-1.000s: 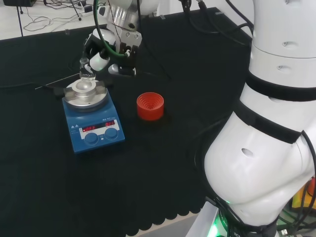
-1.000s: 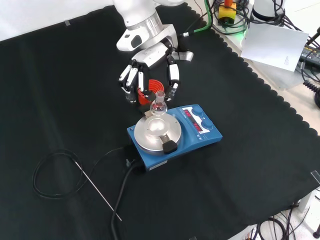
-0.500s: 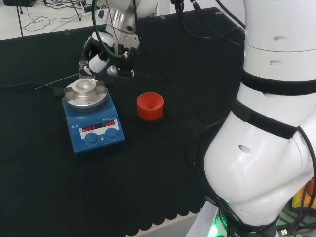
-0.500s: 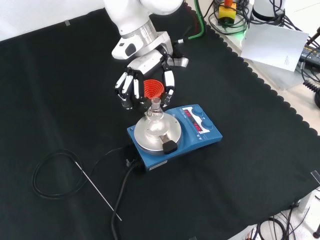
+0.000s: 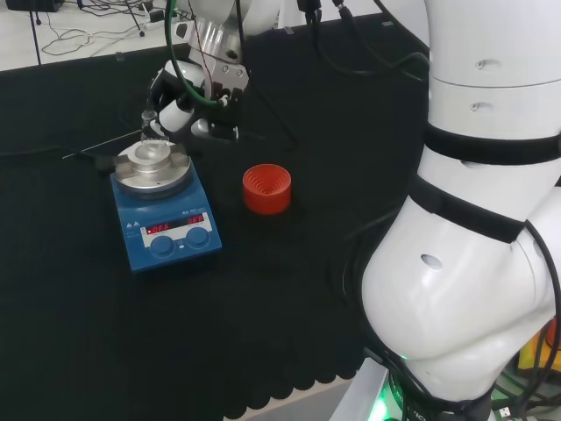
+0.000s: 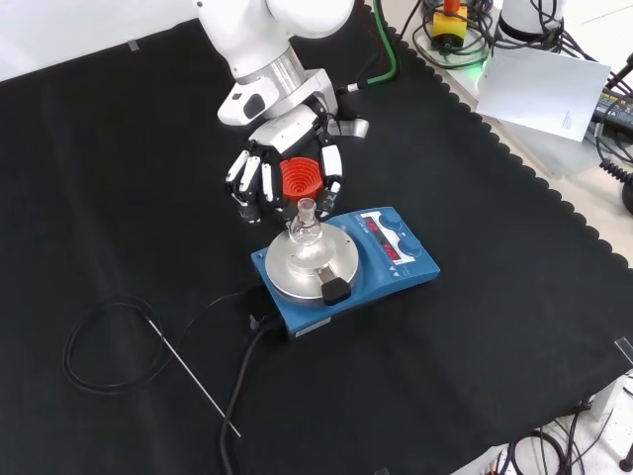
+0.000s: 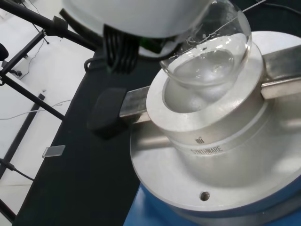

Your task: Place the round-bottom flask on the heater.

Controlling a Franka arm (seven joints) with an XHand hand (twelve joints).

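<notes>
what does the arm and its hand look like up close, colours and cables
The arm is glossy white, built of rounded links with black bands at the joints. The hand has white fingers with black segments and dark tips. Green and black cables loop down along the wrist.

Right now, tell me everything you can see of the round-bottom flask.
The round-bottom flask is clear glass: a round bulb with a short open neck on top. It is held upright, its bulb just above the hollow of the silver block on the blue heater. It looks empty, though clear liquid would be hard to tell. In the front view the hand sits just behind it with fingers holding it by the neck.
</notes>
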